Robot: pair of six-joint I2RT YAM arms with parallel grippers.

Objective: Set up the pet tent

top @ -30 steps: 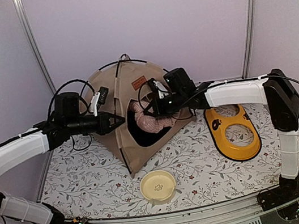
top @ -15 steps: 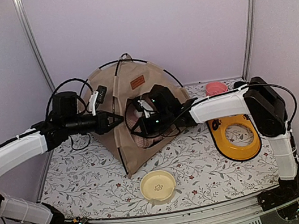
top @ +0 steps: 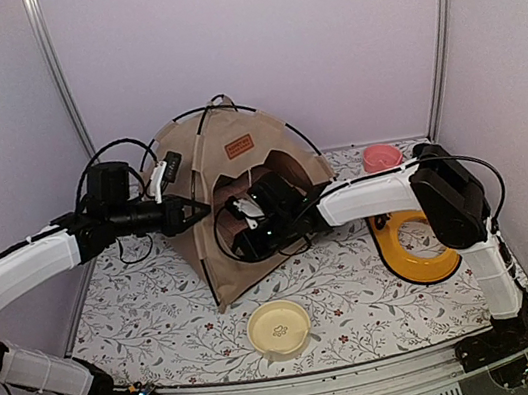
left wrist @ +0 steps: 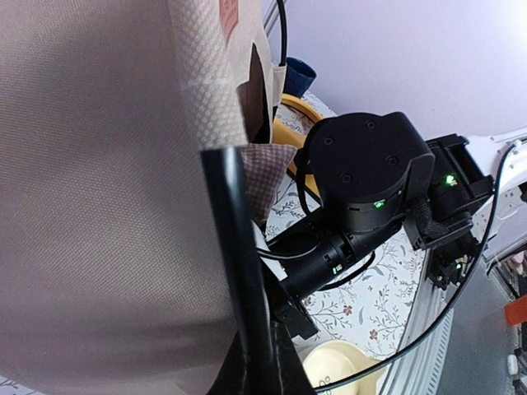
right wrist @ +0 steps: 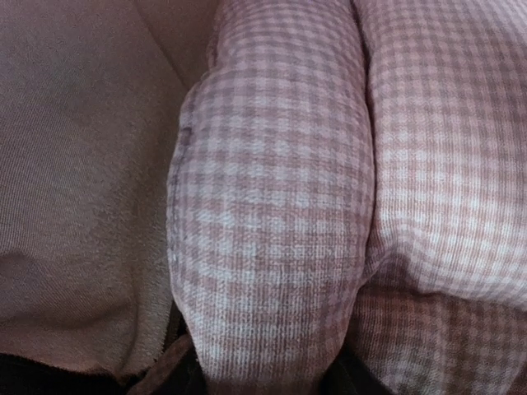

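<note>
Cream bowl: a shallow round cream-yellow bowl (top: 279, 328) sits on the floral-printed table cover (top: 153, 322). It is nearer the arm bases than either pair of jaws and well apart from both.

Yellow tray: the yellow oval double-bowl feeder tray (top: 427, 261) lies behind the right jaws, beneath the right arm's elbow.

Left gripper: the left gripper (top: 184, 214) meets the tent's outer left wall, just beside a thin black pole. Its wrist view shows one black finger (left wrist: 243, 288) flat against the cloth and the other hidden behind it, and it is pinching the wall.

Right gripper: the right gripper (top: 243, 233) is reached in through the arched doorway. Its jaws are opening around a fold of the pink-and-white checked cushion (right wrist: 272, 206).

Pet tent: the tan fabric dome tent (top: 271, 146) stands upright on its poles. It is wrapped around the right jaws and lies straight ahead of the left jaws.

Key relation: the tent floor lies ahead of and below the right jaws. The cushion's fold runs lengthwise straight out from them, along the line of reach. The right arm is the one inside the tent, and the left touches only the outside.

Step judged: laying the cushion on the tent floor, late in the setup.

Risk: pushing deeper could drag the light tent along unless the left side braces it.

Pink bowl: a small pink bowl (top: 381, 155) sits far behind the right jaws, near the back wall.
</note>
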